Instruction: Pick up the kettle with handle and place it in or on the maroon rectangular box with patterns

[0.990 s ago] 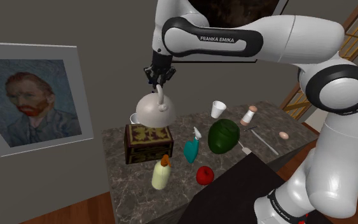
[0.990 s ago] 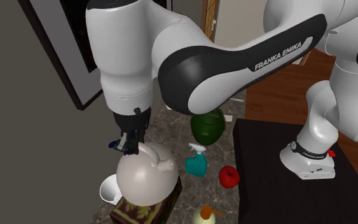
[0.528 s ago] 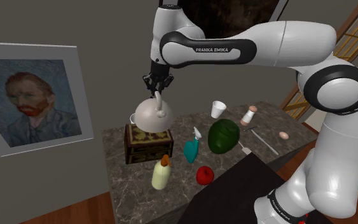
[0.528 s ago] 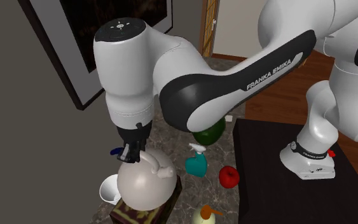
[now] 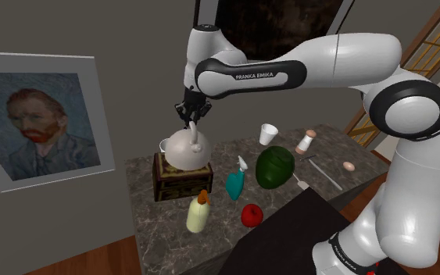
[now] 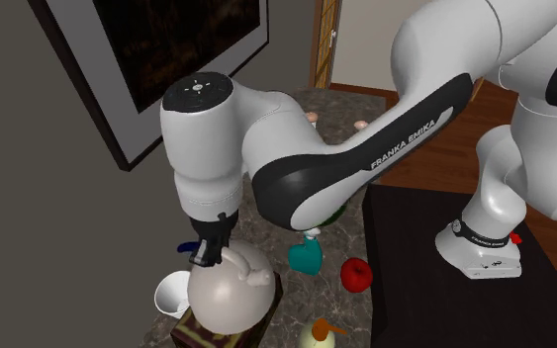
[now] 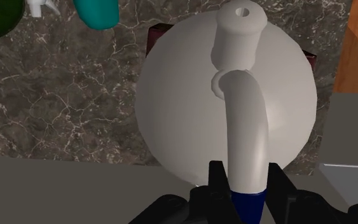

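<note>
Shoulder view: pale kettle (image 5: 188, 148) hangs from the gripper (image 5: 191, 119), at or just above the maroon patterned box (image 5: 180, 180); contact unclear. Second exterior view: kettle directly over box. Wrist view: fingers (image 7: 217, 179) clamp the handle (image 7: 246, 127); release remains.

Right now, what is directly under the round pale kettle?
The maroon rectangular box with gold patterns sits under the round pale kettle, which the pincer holds by its handle. The kettle covers the box's top, so contact cannot be seen.

kettle (image 5: 187, 148) over box (image 5: 180, 181), bottle (image 5: 199, 212) before it, cup (image 5: 166, 145) behind
</note>
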Controlling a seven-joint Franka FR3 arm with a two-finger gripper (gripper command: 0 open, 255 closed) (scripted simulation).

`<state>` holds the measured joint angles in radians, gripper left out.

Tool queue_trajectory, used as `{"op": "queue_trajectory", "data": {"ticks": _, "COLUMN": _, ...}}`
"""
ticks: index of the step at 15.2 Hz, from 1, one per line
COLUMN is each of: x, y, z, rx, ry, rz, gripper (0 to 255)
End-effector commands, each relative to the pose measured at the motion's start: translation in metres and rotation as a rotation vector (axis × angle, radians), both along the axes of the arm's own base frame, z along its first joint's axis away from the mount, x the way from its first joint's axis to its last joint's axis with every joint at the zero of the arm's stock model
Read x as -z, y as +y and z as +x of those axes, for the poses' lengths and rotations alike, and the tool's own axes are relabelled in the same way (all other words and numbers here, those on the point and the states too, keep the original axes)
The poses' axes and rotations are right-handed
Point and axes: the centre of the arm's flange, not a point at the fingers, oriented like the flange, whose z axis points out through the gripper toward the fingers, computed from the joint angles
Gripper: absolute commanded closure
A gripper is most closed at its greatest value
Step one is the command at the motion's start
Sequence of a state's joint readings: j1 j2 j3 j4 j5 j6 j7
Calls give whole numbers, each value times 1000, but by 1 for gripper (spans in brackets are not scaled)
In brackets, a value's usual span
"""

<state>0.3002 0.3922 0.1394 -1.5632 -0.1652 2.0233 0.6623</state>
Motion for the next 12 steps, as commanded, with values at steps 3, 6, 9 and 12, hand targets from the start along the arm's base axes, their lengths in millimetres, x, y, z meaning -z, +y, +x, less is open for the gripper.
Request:
{"op": "queue_trajectory", "data": {"ticks": 3, "x": 19, "y": 1, "z": -1, "rx": 0, "ry": -3, "rz": 1, "gripper": 255}}
{"op": "queue_trajectory", "data": {"ticks": 6, "x": 35, "y": 1, "z": -1, "rx": 0, "ry": -3, "rz": 1, "gripper": 255}}
{"op": "queue_trajectory", "data": {"ticks": 9, "x": 51, "y": 1, "z": -1, "rx": 0, "ry": -3, "rz": 1, "gripper": 255}}
{"op": "queue_trajectory", "data": {"ticks": 12, "x": 67, "y": 1, "z": -1, "rx": 0, "ry": -3, "rz": 1, "gripper": 255}}
